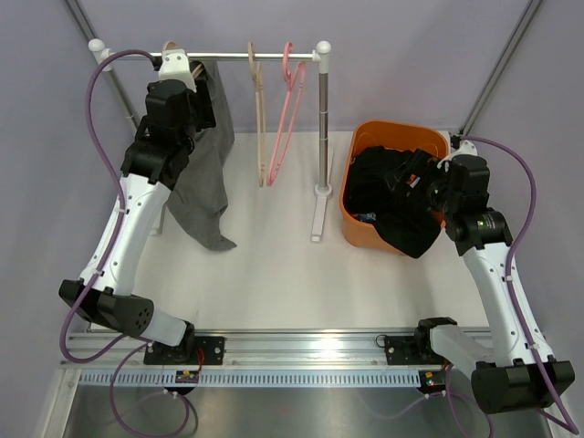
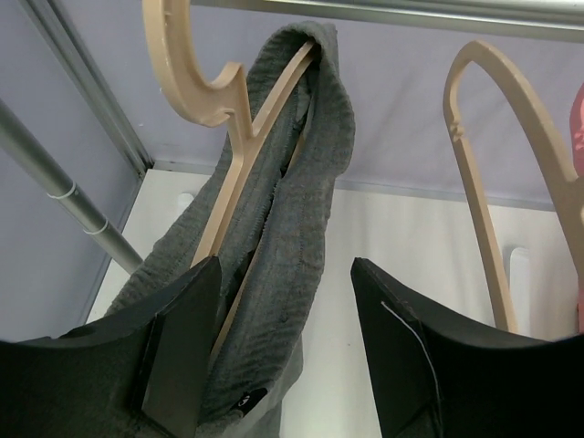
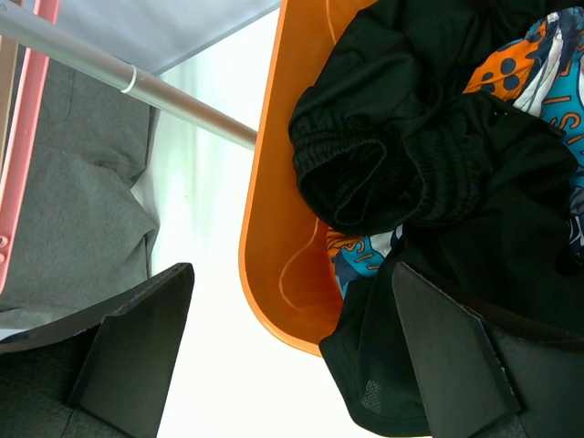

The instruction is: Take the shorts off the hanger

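My left tool [image 2: 285, 274] is up at the left end of the rail [image 1: 237, 57], jaws spread wide, nothing gripped. The grey shorts [image 2: 301, 228] fill the gap between its fingers. They're folded over the tan hanger [image 2: 233, 146] hooked on that rail, and the legs trail down to the tabletop [image 1: 274, 265] below it.

The cloth looks thick, ribbed, soft and light. I expect it to sag and bunch, not hold a shape. It should drag on the hanger's arm rather than slide freely.

I'd say the place to pinch is the doubled fold just under the hanger's shoulder, both layers together. Then I'd pull away from the rail, so the hanger isn't lifted off with it.

My right tool [image 3: 287, 301] hangs past the rail's right-hand post, over the orange basket [image 3: 274, 228], jaws wide and empty. The black shorts [image 3: 411, 155] and printed shorts [image 3: 529, 64] lie heaped in there, with black cloth spilling over the rim. So I judge two pairs done, with grey the last one left.
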You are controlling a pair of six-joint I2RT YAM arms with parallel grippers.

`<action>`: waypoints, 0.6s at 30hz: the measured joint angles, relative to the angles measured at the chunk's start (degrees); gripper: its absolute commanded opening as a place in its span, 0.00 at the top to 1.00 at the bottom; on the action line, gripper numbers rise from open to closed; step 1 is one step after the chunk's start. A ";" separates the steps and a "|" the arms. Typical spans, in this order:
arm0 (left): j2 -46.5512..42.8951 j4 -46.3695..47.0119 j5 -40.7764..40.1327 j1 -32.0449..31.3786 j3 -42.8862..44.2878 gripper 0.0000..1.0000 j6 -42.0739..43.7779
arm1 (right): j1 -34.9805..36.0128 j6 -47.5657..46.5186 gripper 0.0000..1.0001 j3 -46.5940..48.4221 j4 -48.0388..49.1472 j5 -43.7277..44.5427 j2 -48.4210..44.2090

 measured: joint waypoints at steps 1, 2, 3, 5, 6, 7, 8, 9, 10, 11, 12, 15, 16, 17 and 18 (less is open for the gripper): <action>0.00 0.11 0.00 0.00 -0.02 0.35 0.07 | 0.00 0.00 0.01 -0.07 0.00 -0.04 0.00; 0.00 0.24 0.00 0.00 -0.02 0.35 0.13 | 0.00 0.00 0.01 -0.17 0.02 -0.22 0.00; 0.00 0.48 -0.02 0.09 -0.02 0.35 0.22 | 0.00 0.00 0.01 -0.28 0.02 -0.35 0.00; 0.00 0.87 -0.02 0.22 -0.02 0.35 0.26 | 0.00 0.00 0.01 -0.48 0.02 -0.39 0.00; 0.00 1.07 -0.02 0.44 -0.02 0.35 0.28 | 0.00 0.02 0.01 -0.59 0.02 -0.42 0.00; 0.02 1.20 -0.02 0.72 -0.02 0.34 0.28 | 0.00 0.02 0.01 -0.70 0.02 -0.42 0.00; 0.09 1.33 -0.09 1.05 -0.02 0.34 0.33 | 0.00 0.00 0.00 -0.76 0.02 -0.42 0.00; 0.13 1.49 -0.24 1.27 -0.02 0.34 0.39 | 0.00 0.00 0.00 -0.79 0.02 -0.44 0.02; 0.28 1.75 -0.52 1.51 -0.04 0.34 0.52 | 0.00 0.00 0.01 -0.81 0.02 -0.44 0.02; 0.50 2.34 -0.81 1.75 -0.07 0.34 0.66 | 0.00 0.00 0.00 -0.81 0.02 -0.44 0.02; 0.79 3.06 -0.98 1.97 -0.11 0.34 0.74 | 0.00 0.00 0.00 -0.83 0.04 -0.44 0.02; 1.79 4.98 -1.22 2.67 -0.20 0.34 1.11 | 0.00 0.00 0.01 -1.09 0.20 -0.46 0.02; 2.32 5.70 -1.22 2.82 -0.20 0.33 1.18 | 0.00 0.02 0.00 -1.29 0.44 -0.55 0.02; 2.80 6.40 -1.20 2.95 -0.20 0.33 1.29 | 0.00 0.02 0.01 -1.49 0.57 -0.76 0.02; 3.39 7.04 -1.11 3.13 -0.20 0.33 1.36 | 0.00 0.02 0.01 -1.68 0.66 -0.90 0.02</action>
